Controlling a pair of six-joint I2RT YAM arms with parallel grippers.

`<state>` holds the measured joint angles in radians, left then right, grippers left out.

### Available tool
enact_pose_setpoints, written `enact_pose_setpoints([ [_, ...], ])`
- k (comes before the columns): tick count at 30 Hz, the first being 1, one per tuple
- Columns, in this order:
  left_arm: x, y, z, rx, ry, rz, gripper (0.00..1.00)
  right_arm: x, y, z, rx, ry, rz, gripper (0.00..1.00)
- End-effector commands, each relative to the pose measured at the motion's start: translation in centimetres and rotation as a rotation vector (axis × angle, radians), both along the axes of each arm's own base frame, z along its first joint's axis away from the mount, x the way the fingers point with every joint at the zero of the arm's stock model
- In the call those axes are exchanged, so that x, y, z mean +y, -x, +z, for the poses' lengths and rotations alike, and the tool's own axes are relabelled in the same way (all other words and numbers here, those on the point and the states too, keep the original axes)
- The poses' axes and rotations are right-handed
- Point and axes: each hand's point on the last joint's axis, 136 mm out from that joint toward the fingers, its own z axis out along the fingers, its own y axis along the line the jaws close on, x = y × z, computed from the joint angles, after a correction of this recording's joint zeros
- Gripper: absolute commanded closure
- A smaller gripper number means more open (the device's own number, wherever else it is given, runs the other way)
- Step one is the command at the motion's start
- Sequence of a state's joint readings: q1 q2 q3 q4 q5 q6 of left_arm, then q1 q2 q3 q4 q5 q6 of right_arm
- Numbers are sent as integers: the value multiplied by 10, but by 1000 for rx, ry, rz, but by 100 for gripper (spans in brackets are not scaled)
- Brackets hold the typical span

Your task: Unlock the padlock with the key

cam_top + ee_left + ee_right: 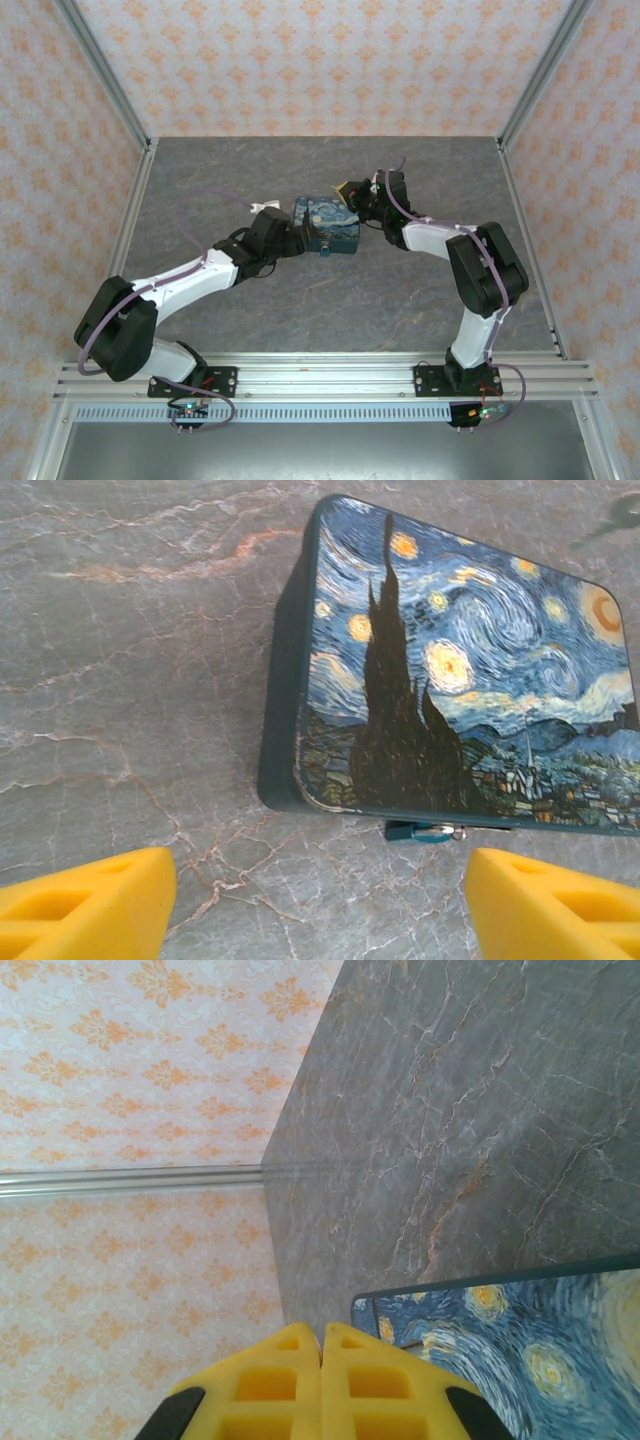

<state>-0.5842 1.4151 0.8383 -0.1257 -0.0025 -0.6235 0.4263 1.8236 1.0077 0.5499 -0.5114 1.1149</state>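
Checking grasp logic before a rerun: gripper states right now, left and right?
Left gripper: open, holding nothing, painted box just ahead.
Right gripper: shut; whether it pinches anything cannot be told.

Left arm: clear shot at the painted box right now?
Likely yes: the left tool is open and facing the box, bare table between them. The right tool, shut, sits at the opposite side.

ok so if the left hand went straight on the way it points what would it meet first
Most likely the starry night box: it lies right ahead of the left hand, its near edge and small latch facing the hand. Depth is hard to judge.
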Motion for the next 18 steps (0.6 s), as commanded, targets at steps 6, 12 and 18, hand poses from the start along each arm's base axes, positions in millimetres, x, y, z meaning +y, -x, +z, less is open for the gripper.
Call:
enact_pose_setpoints([
  [6,-21,-6,16,-67,34,-160,26,4,-16,5,-28,-39,-50,100],
  [12,-26,-9,13,-61,54,-188,26,2,-12,1,-19,-21,-50,100],
  [18,-35,-10,-2,-62,98,-230,27,-4,-1,-11,2,7,-48,100],
])
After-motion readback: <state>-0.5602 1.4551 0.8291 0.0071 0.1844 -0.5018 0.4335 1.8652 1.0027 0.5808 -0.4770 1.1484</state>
